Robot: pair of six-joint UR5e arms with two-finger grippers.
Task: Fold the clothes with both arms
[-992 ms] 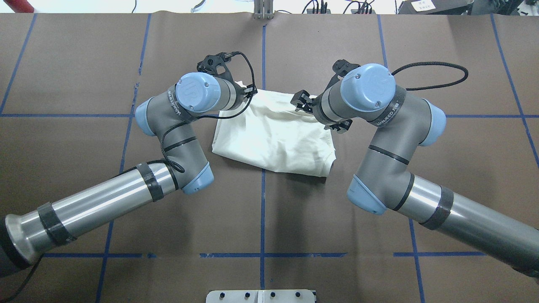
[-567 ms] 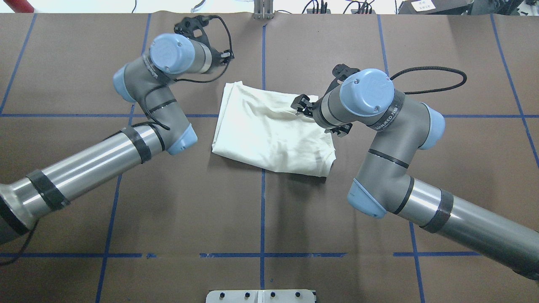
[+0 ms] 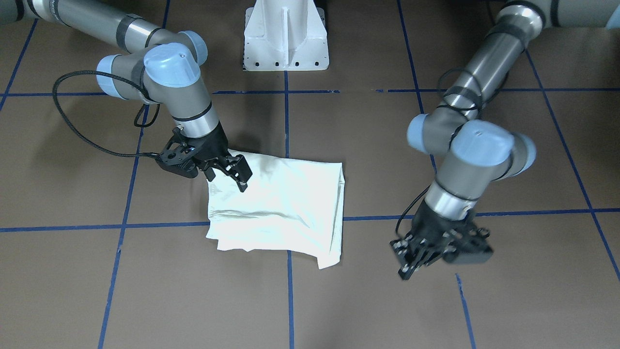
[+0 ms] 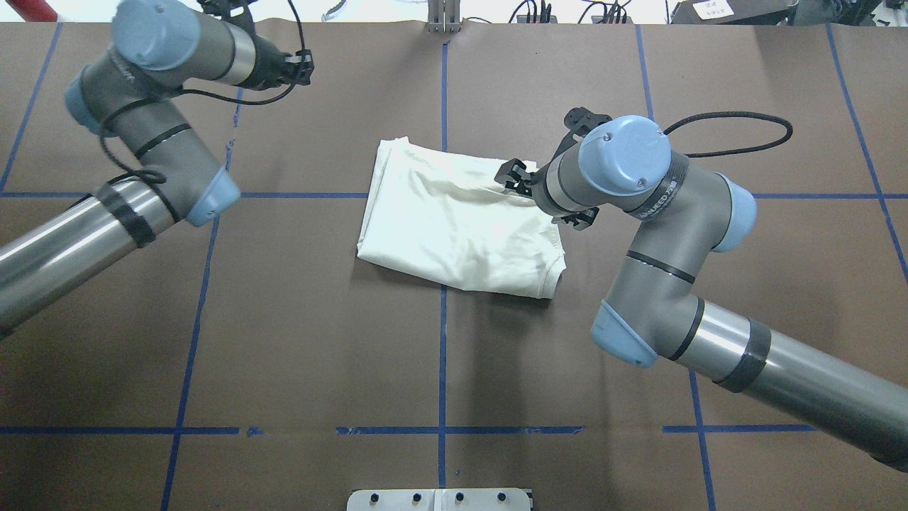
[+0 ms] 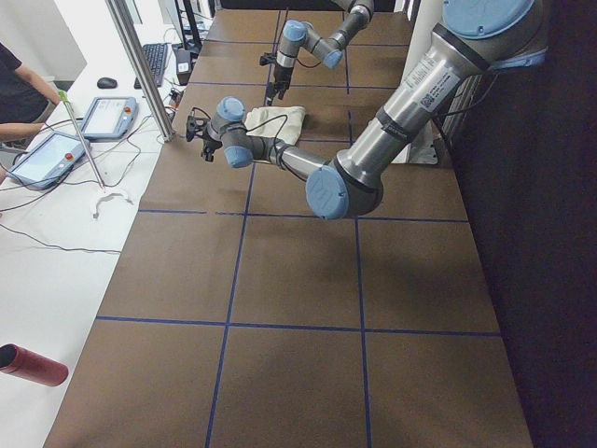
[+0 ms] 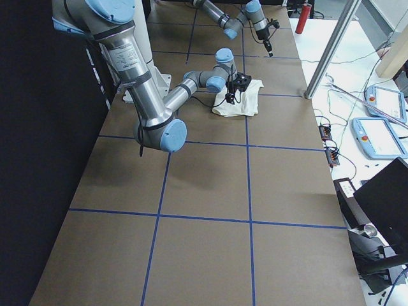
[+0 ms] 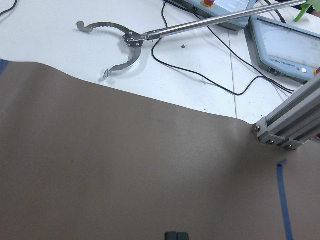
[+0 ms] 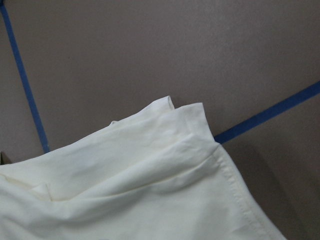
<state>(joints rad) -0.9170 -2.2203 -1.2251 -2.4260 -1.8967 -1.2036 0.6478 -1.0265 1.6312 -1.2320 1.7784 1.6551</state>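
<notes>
The clothes are one cream shirt (image 4: pixel 454 220), folded into a rough rectangle with its plain side up, lying mid-table; no print shows. My right gripper (image 3: pixel 227 178) hovers open at the shirt's (image 3: pixel 276 208) corner on the robot's right, fingers spread, nothing held. The right wrist view shows only the shirt's hemmed corner (image 8: pixel 165 175) on brown cover. My left gripper (image 4: pixel 301 69) is far off to the left by the table's far edge, well clear of the shirt. It looks blurred in the front view (image 3: pixel 411 261). Its fingertips (image 7: pixel 174 235) meet at the bottom of the left wrist view, so it is shut and empty.
Blue tape lines (image 4: pixel 443 333) grid the brown table cover. The white pedestal base (image 3: pixel 286 34) stands at the robot's side. Beyond the far edge are a reacher tool (image 7: pixel 125 42), tablets (image 7: pixel 287 47), an aluminium post (image 7: pixel 290 130) and a person's arm (image 5: pixel 19 131).
My left arm has swung away from the shirt's left corner toward the table's far left, empty. The right gripper has stayed at the right corner. The shirt lies still.
</notes>
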